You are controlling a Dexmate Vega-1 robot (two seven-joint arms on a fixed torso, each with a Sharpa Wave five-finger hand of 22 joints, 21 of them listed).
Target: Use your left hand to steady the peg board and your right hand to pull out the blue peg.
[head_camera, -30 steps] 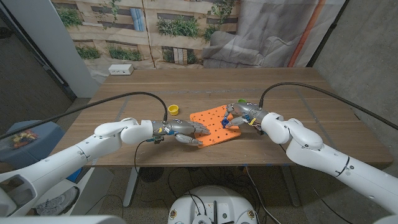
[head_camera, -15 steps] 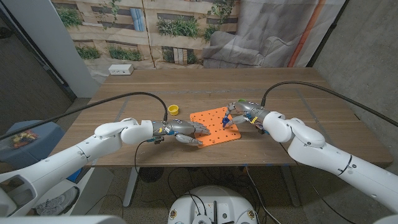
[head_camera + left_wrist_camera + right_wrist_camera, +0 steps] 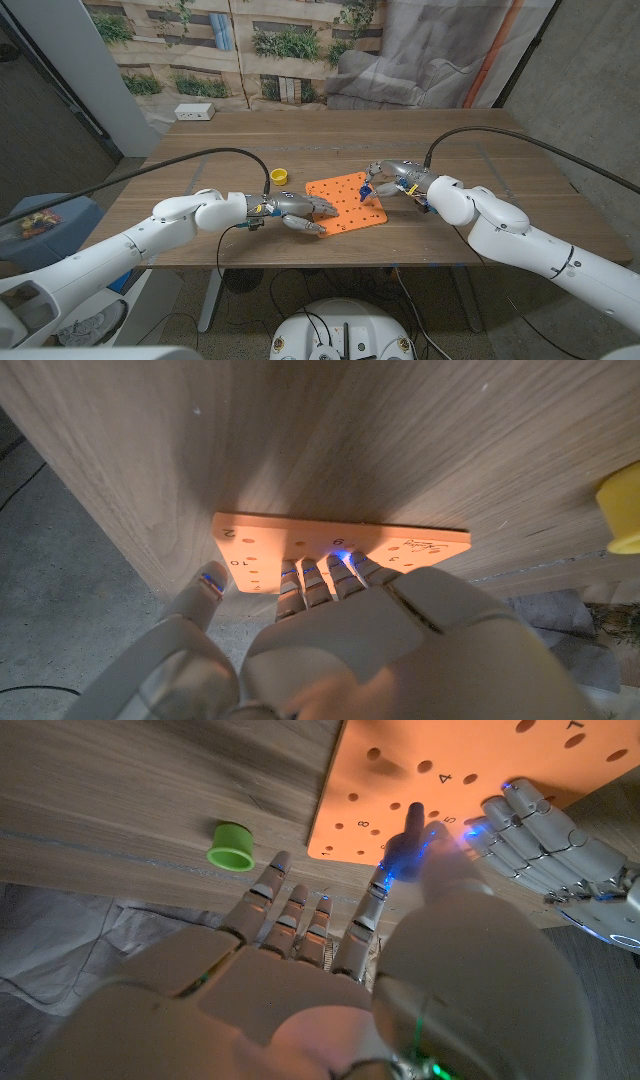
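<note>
The orange peg board (image 3: 338, 193) lies near the table's front middle. My left hand (image 3: 291, 210) holds its left edge, with the fingers (image 3: 318, 582) pressed on top and the thumb against the near edge. My right hand (image 3: 398, 180) hovers over the board's right side and pinches the blue peg (image 3: 367, 190) between thumb and a finger. In the right wrist view the dark blue peg (image 3: 411, 825) stands over the board (image 3: 520, 770) ahead of my right hand (image 3: 330, 980). I cannot tell if its tip still sits in a hole.
A yellow cap (image 3: 279, 176) lies on the table just left of the board, and a separate green cap is seen from the right wrist. A white box (image 3: 195, 112) sits at the far left. The table's front edge runs just below the board.
My right hand has drawn slightly up and back from the board's right side, still pinching the blue peg. My left hand and the board stay put.
</note>
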